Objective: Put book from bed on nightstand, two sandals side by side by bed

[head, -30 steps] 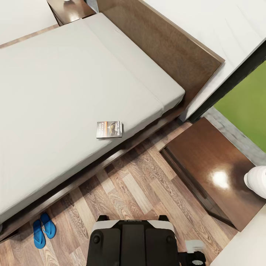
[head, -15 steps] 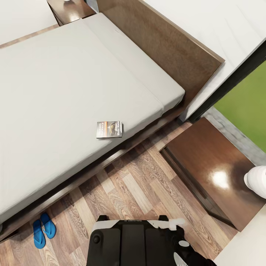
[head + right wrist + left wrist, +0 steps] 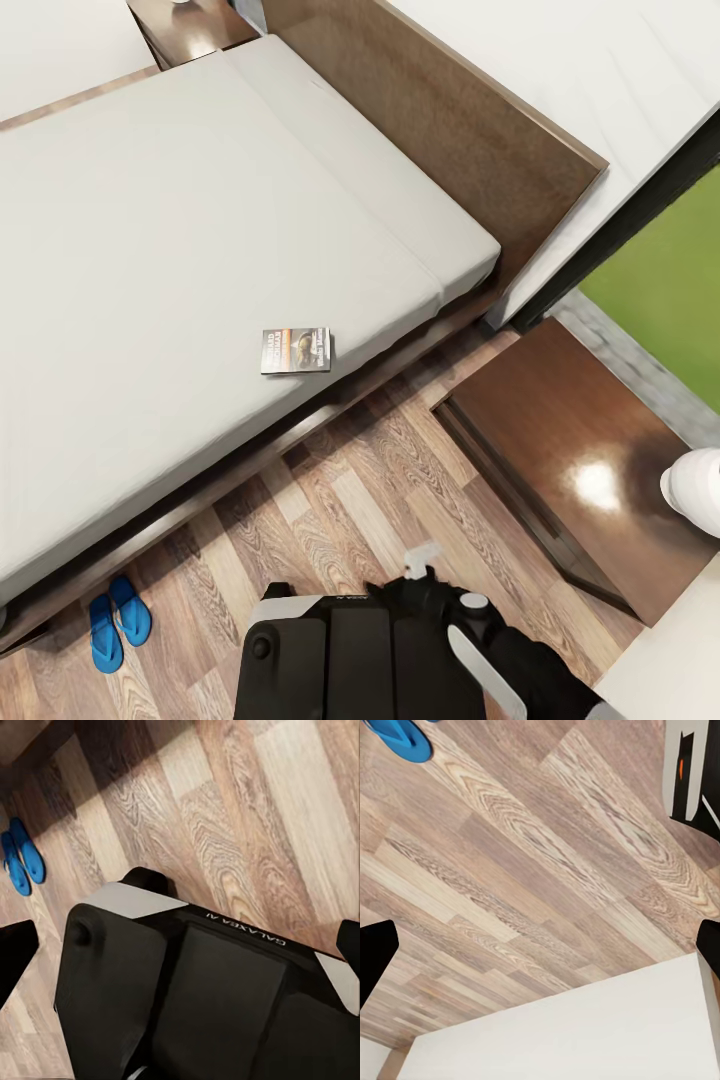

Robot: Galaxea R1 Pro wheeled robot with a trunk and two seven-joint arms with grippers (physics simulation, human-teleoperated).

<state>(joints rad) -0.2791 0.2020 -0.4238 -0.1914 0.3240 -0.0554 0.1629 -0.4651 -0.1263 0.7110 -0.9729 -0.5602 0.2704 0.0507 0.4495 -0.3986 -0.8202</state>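
Two arms, right gripper [image 3: 420, 562] nearer: thin dark paperback book [image 3: 296, 350] ahead-left on grey mattress bed [image 3: 180, 230]; jaw state impossible to tell.

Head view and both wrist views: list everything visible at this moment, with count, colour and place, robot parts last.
bed: one, light grey mattress on a dark brown frame with headboard, across the upper left of the head view.
book: one, dark cover with a central photo, flat on the mattress near the bed's near edge.
sandals: two, bright blue, side by side on the floor beside the bed.
nightstands: two, dark brown glossy; near one right of the bed, far one beyond it.
white object: one, on the near nightstand, cut off by the picture's edge.
floor: wood planks.
window: black frame, green outside.
robot base: black and white.
right gripper: raised over the base; state unclear.
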